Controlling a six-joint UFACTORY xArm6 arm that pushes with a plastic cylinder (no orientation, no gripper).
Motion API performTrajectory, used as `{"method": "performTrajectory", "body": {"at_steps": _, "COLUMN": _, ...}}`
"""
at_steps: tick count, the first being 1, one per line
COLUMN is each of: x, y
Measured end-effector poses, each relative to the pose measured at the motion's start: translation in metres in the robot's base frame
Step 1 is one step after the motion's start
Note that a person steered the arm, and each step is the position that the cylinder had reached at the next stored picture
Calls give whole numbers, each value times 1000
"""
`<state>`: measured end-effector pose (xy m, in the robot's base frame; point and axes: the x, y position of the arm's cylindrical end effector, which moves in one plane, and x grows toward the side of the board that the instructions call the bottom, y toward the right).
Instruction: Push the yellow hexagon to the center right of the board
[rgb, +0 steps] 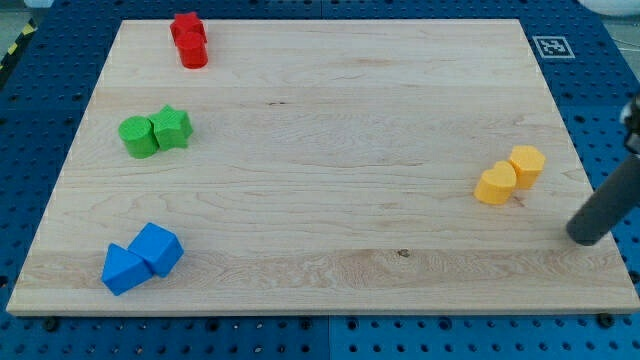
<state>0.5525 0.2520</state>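
The yellow hexagon block (527, 163) sits center right on the pale wooden desk (330, 150), touching 1 yellow heart-shaped block (495, 185), looks done; my tip (583, 236) waits lower right, no jaws fitted.

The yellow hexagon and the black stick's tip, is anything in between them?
No. In the camera view, only bare wooden board lies between my tip and the yellow hexagon. The yellow heart-shaped block sits on the hexagon's far side, toward the view's left.
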Motion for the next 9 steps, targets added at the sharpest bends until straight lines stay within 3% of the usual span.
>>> {"method": "performTrajectory", "body": {"at_steps": 9, "x": -10, "y": 12}}
